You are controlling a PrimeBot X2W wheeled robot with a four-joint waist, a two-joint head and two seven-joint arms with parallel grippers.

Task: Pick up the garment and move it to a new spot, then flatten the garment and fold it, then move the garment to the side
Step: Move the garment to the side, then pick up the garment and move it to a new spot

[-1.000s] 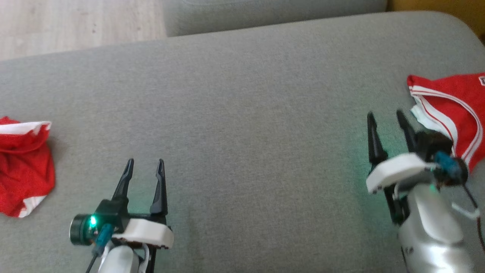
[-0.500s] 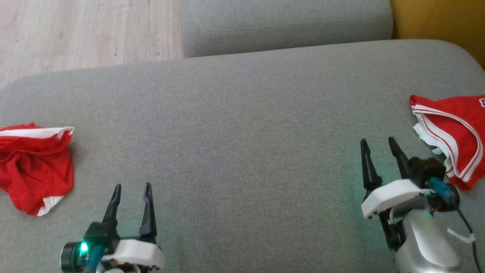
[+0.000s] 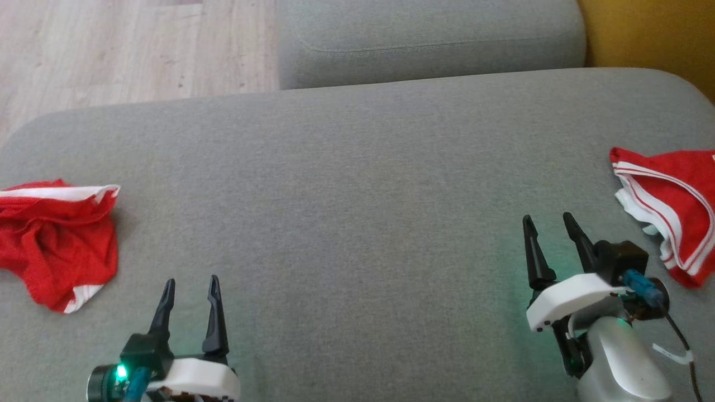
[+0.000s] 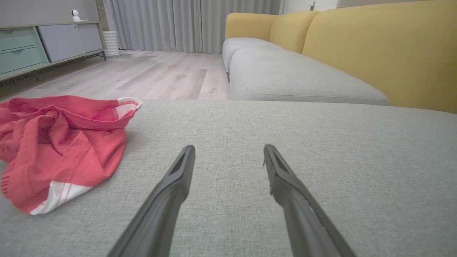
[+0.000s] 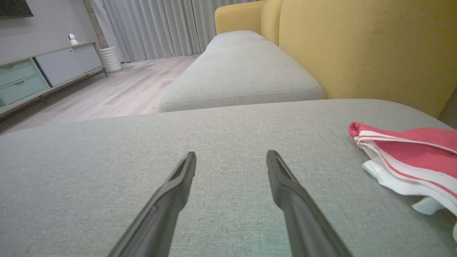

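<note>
Head view: grey seat cushion (image 3: 357,184) spans frame, middle likely kept as folding area. Far left: crumpled red garment (image 3: 56,240), unfolded, probably next pick. Far right: striped garment (image 3: 670,223), looks folded, parked aside. Low in frame: left gripper (image 3: 191,280), right gripper (image 3: 546,216), fingers spread, empty, clear of cloth.

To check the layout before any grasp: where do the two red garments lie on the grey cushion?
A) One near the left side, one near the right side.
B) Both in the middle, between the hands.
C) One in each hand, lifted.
A: the crumpled red garment lies left of the open left hand, the striped red garment right of the open right hand, both on the grey cushion.
</note>
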